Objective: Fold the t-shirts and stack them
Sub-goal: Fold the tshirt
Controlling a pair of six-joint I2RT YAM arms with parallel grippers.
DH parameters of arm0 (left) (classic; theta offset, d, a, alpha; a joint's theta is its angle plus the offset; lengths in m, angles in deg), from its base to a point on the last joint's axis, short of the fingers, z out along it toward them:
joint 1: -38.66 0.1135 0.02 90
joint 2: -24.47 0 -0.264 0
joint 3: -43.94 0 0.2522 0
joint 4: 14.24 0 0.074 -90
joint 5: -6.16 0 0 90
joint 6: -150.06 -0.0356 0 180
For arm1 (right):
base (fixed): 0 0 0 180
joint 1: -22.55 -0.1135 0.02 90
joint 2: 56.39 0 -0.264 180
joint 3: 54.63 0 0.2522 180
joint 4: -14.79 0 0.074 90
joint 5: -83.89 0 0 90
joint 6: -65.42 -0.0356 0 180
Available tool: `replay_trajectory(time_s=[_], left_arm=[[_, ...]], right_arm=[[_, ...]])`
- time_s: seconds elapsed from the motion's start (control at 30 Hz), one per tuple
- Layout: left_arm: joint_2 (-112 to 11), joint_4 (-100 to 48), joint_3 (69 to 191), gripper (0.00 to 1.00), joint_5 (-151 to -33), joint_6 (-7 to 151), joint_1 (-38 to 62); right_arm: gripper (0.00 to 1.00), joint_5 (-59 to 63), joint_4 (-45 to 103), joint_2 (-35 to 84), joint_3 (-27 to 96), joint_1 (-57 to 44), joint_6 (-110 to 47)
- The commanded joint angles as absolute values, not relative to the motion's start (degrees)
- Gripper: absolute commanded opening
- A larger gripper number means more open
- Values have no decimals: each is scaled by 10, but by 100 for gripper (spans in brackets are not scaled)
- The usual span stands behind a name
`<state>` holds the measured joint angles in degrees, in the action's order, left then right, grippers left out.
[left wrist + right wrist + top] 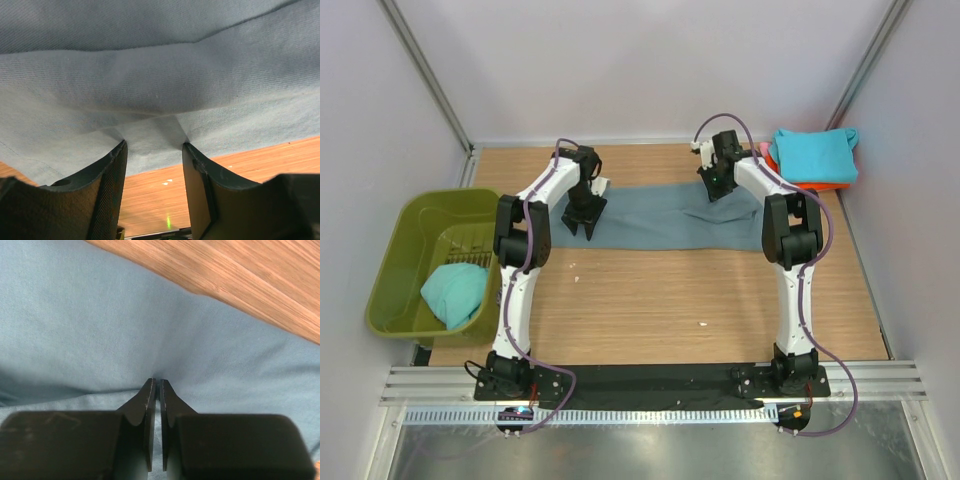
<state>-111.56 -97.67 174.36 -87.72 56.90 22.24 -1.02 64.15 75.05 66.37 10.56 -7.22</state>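
The slate blue-grey t-shirt (660,215) lies as a long folded strip across the far half of the table. My left gripper (588,218) stands on its left end. In the left wrist view this gripper (154,146) is open, its fingertips (120,150) pressed onto the cloth (160,80) near the shirt's edge. My right gripper (716,186) is at the strip's far edge towards the right. In the right wrist view it (156,381) is shut on a small pinch of the blue-grey cloth (100,330). A folded turquoise t-shirt (812,152) tops orange and pink ones (820,184) at the far right.
An olive-green tub (410,225) stands off the table's left edge with a crumpled turquoise t-shirt (455,292) inside. Walls close in the far side and both flanks. Bare wooden table (670,300) lies between the shirt and the arm bases.
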Motion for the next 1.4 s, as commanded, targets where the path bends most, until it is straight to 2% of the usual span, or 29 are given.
replay_trajectory(time_s=[0.0,0.1,0.6,1.17,1.23,1.3,1.37], left_arm=[[-1094,-972,1747,50,-873,570,221],[-1095,-972,1749,49,-872,570,221],[-1094,-972,1749,50,-867,570,216],[-1079,-969,1734,49,-851,566,206],[-1079,-968,1734,50,-851,566,205],[-1079,-968,1734,50,-850,566,206],[-1080,-969,1736,49,-849,566,204]], right_arm=[[10,-7,635,733,669,102,-72],[2,-6,635,729,668,103,-68],[1,11,641,739,766,98,-44],[1,32,635,799,847,36,-35],[18,11,627,800,845,35,-44],[45,-34,612,797,839,36,-49],[50,-54,595,790,833,40,-54]])
